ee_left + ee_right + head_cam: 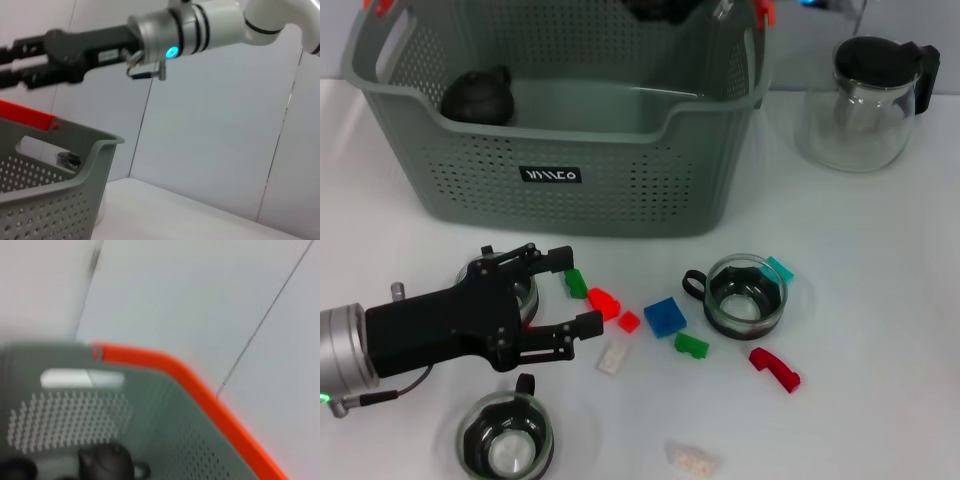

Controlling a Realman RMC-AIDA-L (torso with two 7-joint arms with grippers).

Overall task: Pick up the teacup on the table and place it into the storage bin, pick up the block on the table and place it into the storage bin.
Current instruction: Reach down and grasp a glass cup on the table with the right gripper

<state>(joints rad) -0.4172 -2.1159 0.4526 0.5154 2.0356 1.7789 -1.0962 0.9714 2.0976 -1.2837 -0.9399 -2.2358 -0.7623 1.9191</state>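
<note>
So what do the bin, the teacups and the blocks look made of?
Bin: matte grey plastic, going by its moulded perforated walls. Teacups: probably clear glass with dark inserts; the table shows through them. Blocks: likely glossy plastic, brightly coloured and studded.

The left gripper (578, 304) reaches in low from the robot's left, fingers spread apart; the right gripper (7, 65) is raised.
</note>
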